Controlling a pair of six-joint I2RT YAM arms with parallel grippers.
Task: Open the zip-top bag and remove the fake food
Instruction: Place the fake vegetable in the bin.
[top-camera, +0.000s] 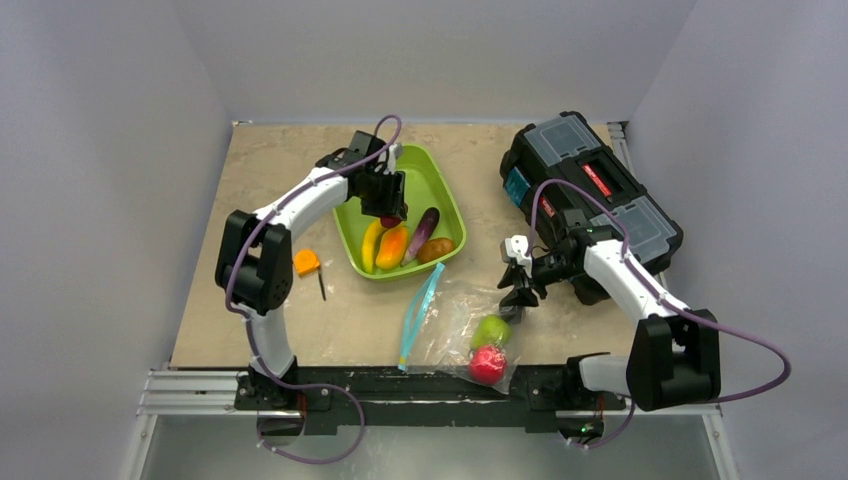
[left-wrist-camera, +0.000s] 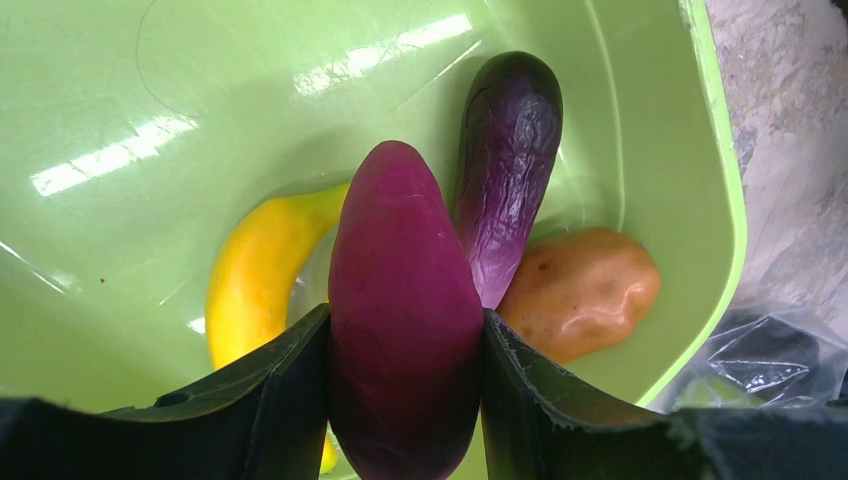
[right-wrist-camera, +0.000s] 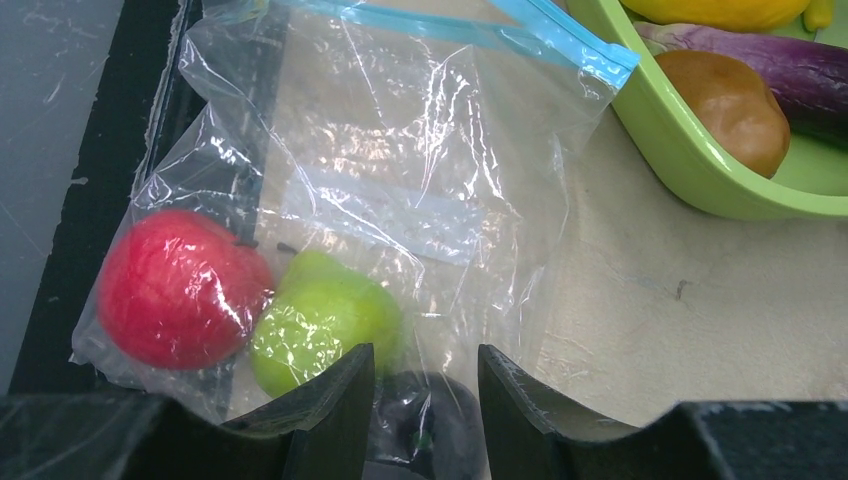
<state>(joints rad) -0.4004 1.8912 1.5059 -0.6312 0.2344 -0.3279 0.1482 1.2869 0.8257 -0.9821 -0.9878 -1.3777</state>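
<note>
The zip-top bag (top-camera: 450, 318) lies flat near the front edge, its blue zip strip (top-camera: 420, 315) toward the green tray (top-camera: 440, 190). Inside it are a red apple (right-wrist-camera: 180, 290), a green pear (right-wrist-camera: 320, 320) and a dark piece (right-wrist-camera: 430, 425). My right gripper (right-wrist-camera: 425, 395) sits at the bag's right edge, its jaws part open above the dark piece. My left gripper (left-wrist-camera: 405, 400) is over the tray, shut on a maroon piece (left-wrist-camera: 405, 300). Below it in the tray lie a banana (left-wrist-camera: 260, 280), an eggplant (left-wrist-camera: 505, 165), a brown piece (left-wrist-camera: 580, 290) and an orange piece (top-camera: 393, 245).
A black toolbox (top-camera: 590, 190) stands at the back right, just behind the right arm. A small orange block (top-camera: 307, 262) with a black stick (top-camera: 321, 285) lies left of the tray. The black front rail (top-camera: 400, 380) runs under the bag's near end.
</note>
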